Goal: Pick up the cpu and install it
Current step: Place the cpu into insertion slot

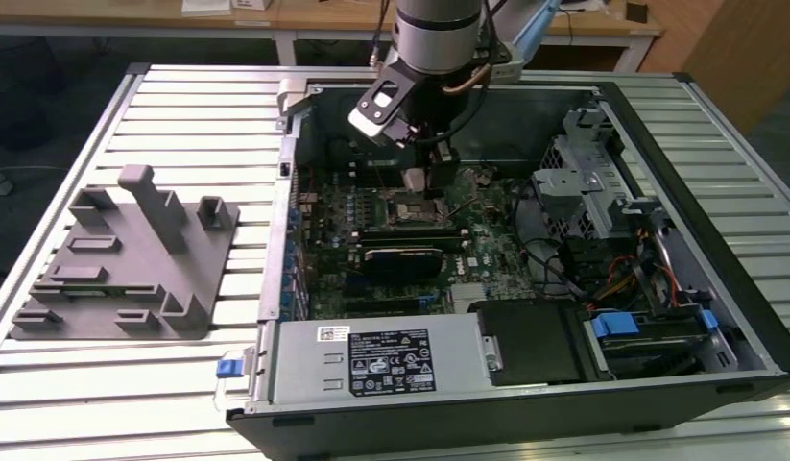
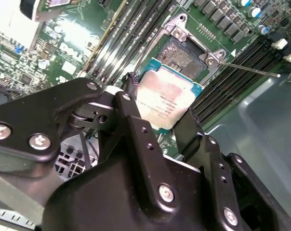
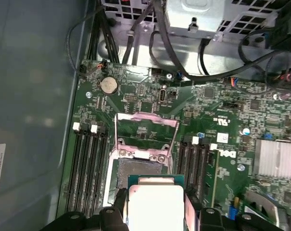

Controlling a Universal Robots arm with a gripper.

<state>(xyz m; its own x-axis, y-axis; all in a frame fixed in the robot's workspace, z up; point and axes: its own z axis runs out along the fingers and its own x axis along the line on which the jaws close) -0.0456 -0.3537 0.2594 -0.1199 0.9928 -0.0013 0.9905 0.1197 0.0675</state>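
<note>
an open computer case [image 1: 740, 317] lies on its side on a slatted metal tabletop [image 1: 203, 106]. the robot arm reaches down into the case from the far side. its black jaws are clamped on two opposite edges of the cpu [image 2: 167, 98], a small square chip with a silvery top and a pale green rim. in both wrist views the cpu [image 3: 155, 197] hangs level, close over one edge of the open socket [image 3: 136, 166]; whether it touches cannot be told.

the socket's metal frame [image 3: 145, 130] is swung up and back, and a thin lever [image 2: 246, 69] sticks out to one side. rows of dark memory slots [image 3: 87, 163] flank the socket closely on both sides, so there is little open room beside the jaws. the green motherboard [image 1: 490, 254] covers the case floor.

in the exterior view a power supply [image 1: 369, 360] fills the near corner and a metal drive cage [image 1: 600, 182] stands at the exterior view's right. a grey tray [image 1: 126, 259] sits on the tabletop, well apart from the case, at the exterior view's left. wooden desks [image 1: 305, 14] stand beyond.
</note>
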